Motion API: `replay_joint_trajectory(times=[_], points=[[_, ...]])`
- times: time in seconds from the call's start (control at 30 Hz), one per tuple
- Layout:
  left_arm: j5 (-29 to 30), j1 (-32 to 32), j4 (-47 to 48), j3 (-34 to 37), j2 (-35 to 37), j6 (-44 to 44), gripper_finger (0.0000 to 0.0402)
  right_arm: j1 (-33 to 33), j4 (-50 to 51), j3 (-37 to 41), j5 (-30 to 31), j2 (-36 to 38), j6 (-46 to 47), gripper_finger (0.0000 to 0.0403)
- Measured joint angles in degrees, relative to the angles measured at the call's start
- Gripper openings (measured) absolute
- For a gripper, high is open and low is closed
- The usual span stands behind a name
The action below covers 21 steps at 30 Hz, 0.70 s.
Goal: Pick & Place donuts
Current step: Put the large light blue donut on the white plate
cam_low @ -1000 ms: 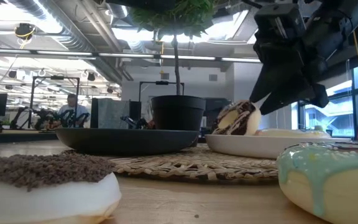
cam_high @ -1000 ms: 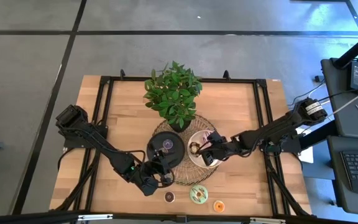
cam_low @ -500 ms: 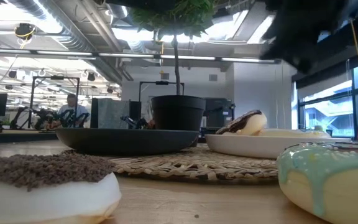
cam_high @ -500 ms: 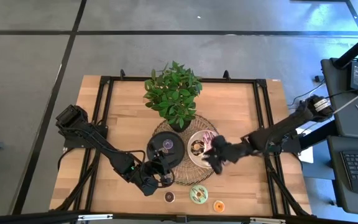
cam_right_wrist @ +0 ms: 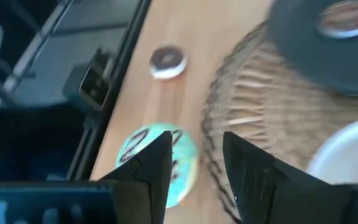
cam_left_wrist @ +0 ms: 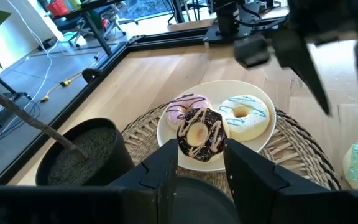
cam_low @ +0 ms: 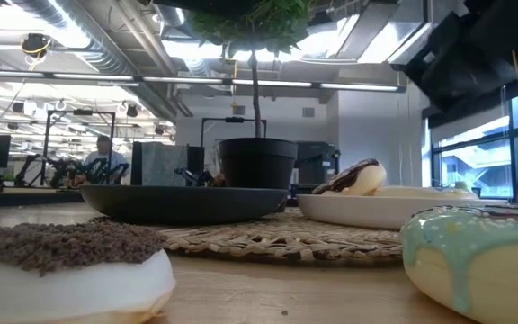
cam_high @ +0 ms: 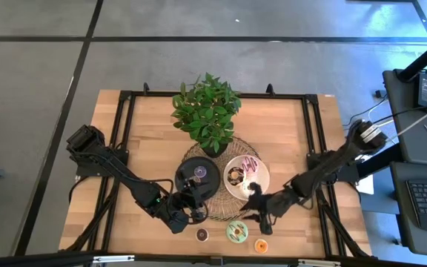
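The white plate [cam_high: 256, 188] carries three donuts: a chocolate one [cam_left_wrist: 199, 132], a pink one [cam_left_wrist: 185, 107] and a cream one with blue drizzle [cam_left_wrist: 244, 117]. A purple donut [cam_high: 200, 173] lies on the black plate [cam_high: 187, 184]. On the bare table near the front edge lie a brown sprinkled donut [cam_high: 202, 234], a green donut [cam_high: 236, 231] and an orange donut [cam_high: 261, 245]. My right gripper [cam_right_wrist: 197, 168] is open and empty, above the table between the white plate and the green donut [cam_right_wrist: 157, 158]. My left gripper [cam_left_wrist: 201, 168] is open at the black plate's near rim.
A round woven mat [cam_high: 221, 211] lies under both plates. A potted plant [cam_high: 207, 111] stands behind them at the table's middle. Black frame rails [cam_high: 313, 141] run along the left and right sides. Bare wood shows to the far left and far right.
My right gripper has let go of the chocolate donut, which stood tilted at its fingers and now leans at a slant on the white plate. The gripper has risen and moved toward the table's near edge, ending close to the green donut.
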<state>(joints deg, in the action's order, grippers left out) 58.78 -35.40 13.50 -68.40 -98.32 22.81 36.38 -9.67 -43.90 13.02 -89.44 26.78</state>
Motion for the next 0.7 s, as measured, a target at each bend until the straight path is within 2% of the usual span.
replay_joint_trajectory(times=[0.23,0.43,0.7], points=[[-0.1,0.5,0.0,0.0,0.0,0.0,0.0125,0.0,9.8,-10.7,-4.2,-10.0,-5.1,0.0145],[-2.3,0.7,0.0,0.0,0.0,0.0,0.0125,0.0,20.0,-20.0,-4.7,-16.1,-8.0,0.0145],[-6.6,0.7,0.0,0.0,0.0,0.0,0.0127,0.0,24.6,-24.2,-5.7,-20.2,-9.5,0.0145]])
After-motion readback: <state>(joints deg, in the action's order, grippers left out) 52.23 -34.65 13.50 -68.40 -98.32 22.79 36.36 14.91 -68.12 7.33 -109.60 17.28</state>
